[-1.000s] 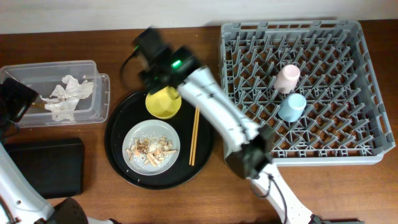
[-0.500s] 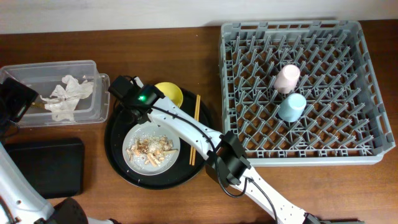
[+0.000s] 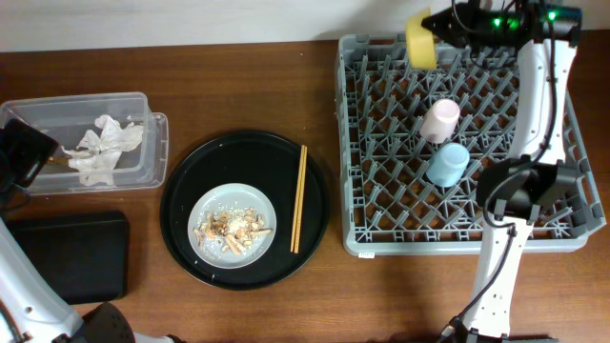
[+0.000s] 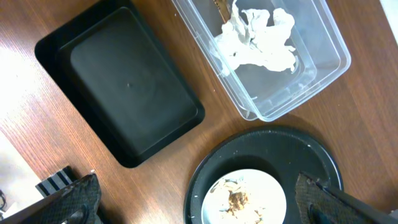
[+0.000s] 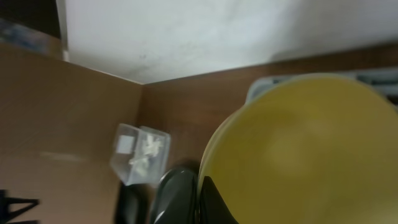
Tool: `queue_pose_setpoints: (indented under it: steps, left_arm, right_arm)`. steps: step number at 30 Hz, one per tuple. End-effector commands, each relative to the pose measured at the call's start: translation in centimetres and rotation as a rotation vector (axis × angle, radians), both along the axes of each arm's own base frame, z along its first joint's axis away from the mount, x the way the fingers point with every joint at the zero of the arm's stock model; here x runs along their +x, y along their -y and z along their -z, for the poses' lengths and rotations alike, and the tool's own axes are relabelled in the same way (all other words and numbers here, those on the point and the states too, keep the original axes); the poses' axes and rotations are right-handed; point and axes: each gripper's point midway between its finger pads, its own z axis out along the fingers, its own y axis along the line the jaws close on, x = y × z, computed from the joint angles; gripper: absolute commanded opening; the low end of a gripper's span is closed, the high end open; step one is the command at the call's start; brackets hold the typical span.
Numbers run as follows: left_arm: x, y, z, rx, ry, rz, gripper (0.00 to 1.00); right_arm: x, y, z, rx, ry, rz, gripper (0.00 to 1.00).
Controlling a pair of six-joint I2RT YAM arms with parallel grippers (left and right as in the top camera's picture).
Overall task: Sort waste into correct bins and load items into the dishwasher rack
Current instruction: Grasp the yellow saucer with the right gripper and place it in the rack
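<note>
From overhead, the right gripper (image 3: 440,23) is clamped on the rim of the yellow bowl (image 3: 419,40). The bowl hangs on edge over the far left corner of the dishwasher rack (image 3: 448,246), and whether it touches the pegs cannot be told. A pink cup (image 3: 441,120) and a light-blue cup (image 3: 447,163) sit upside down just beside each other among the pegs. On the wooden table (image 3: 238,86), a round black tray (image 3: 181,186) carries the plate (image 3: 204,206) of food scraps (image 3: 231,227), with the chopsticks (image 3: 298,198) lying between plate and rack. The left gripper (image 3: 36,157) hovers at the clear plastic box (image 3: 143,100), which holds the tissue (image 3: 103,148) and a brown wrapper (image 3: 59,158). The flat black tray (image 3: 67,257) lies near the box. A white wall (image 3: 191,19) runs behind.

In the left wrist view, the fingers (image 4: 68,199) stand wide apart with nothing between them, above the box and both trays.

In the right wrist view, the blurred bowl fills the lower right of the frame, with two dark fingers pinching its edge. The wall and table show beyond.
</note>
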Motion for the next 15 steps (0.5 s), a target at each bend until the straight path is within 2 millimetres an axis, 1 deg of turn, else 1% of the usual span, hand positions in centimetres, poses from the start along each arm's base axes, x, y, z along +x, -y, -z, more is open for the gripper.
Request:
queue_pose_setpoints:
  steps: [1,2,4,6,7,8,10,12,13,14,15]
  left_arm:
    - [-0.2,-0.2,-0.2,0.007,0.004,-0.015,0.99]
    - [-0.2,-0.2,-0.2,0.007,0.004,-0.015,0.99]
    - [-0.2,-0.2,-0.2,0.007,0.004,-0.015,0.99]
    - [-0.2,-0.2,-0.2,0.007,0.004,-0.015,0.99]
    - [-0.2,-0.2,-0.2,0.007,0.004,-0.015,0.99]
    - [-0.2,-0.2,-0.2,0.007,0.004,-0.015,0.99]
    - [-0.2,-0.2,-0.2,0.007,0.004,-0.015,0.99]
    - [-0.2,-0.2,-0.2,0.007,0.004,-0.015,0.99]
    - [-0.2,-0.2,-0.2,0.007,0.004,-0.015,0.99]
    - [-0.2,-0.2,-0.2,0.007,0.004,-0.015,0.99]
    - [-0.2,-0.2,-0.2,0.007,0.004,-0.015,0.99]
  right_arm:
    - [0.4,0.0,2.6,0.138,-0.076,-0.042,0.04]
    - [0.9,1.0,3.4,0.161,-0.116,-0.009,0.04]
    - [1.1,2.6,4.2,0.17,-0.139,0.026,0.04]
    - [1.2,3.8,4.3,0.169,-0.139,0.048,0.04]
    - [1.0,5.2,4.4,0.171,-0.149,0.075,0.06]
    - [1.0,5.7,4.6,0.166,-0.158,0.089,0.09]
    - [0.9,6.7,5.3,0.143,-0.186,0.127,0.12]
    - [0.7,8.3,5.7,0.134,-0.205,0.165,0.12]
    - [0.5,9.5,6.0,0.116,-0.225,0.202,0.15]
    - [-0.2,12.0,6.5,0.062,-0.27,0.283,0.18]
    - [-1.6,15.1,6.0,-0.012,-0.297,0.37,0.23]
